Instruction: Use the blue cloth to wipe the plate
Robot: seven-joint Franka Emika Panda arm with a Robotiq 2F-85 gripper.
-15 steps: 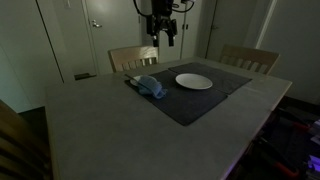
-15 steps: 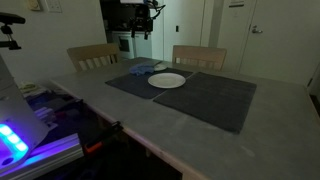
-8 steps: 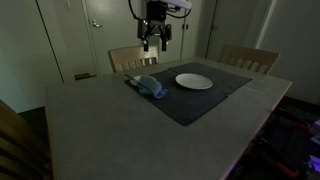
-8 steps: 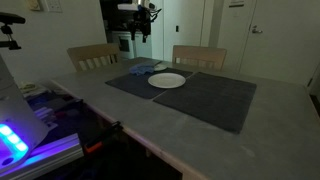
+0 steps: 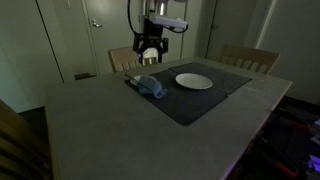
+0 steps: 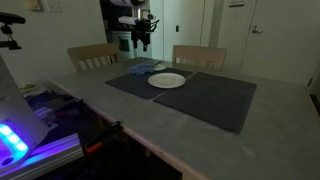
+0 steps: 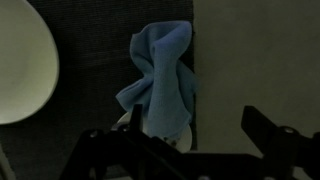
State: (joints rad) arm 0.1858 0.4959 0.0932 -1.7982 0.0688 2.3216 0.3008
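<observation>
Dim room. Pale grey dining surface with a dark woven placemat laid across its far right part.

- Crumpled blue cloth sits on the far left corner of the mat, spilling over the mat's edge onto the bare surface in the wrist view.
- Round white plate lies flat on the mat just to the right of the cloth, apart from it, nothing on it. Not yet wiped, as far as I can judge.
- Black two-fingered tool hangs high above the far left end of the mat, fingers spread wide, holding nothing. It is clear of the surface in both exterior views.

The relation that matters: the cloth lies almost straight below the tool, a touch nearer to me than the fingers. In the wrist view the bundle is longer than it is wide. Its long axis runs up and down that picture, while the two fingers stand to either side of it. So the fingers would close across the narrow waist of the bundle. My reading is that a plain descent is called for, with little turning of the wrist.
</observation>
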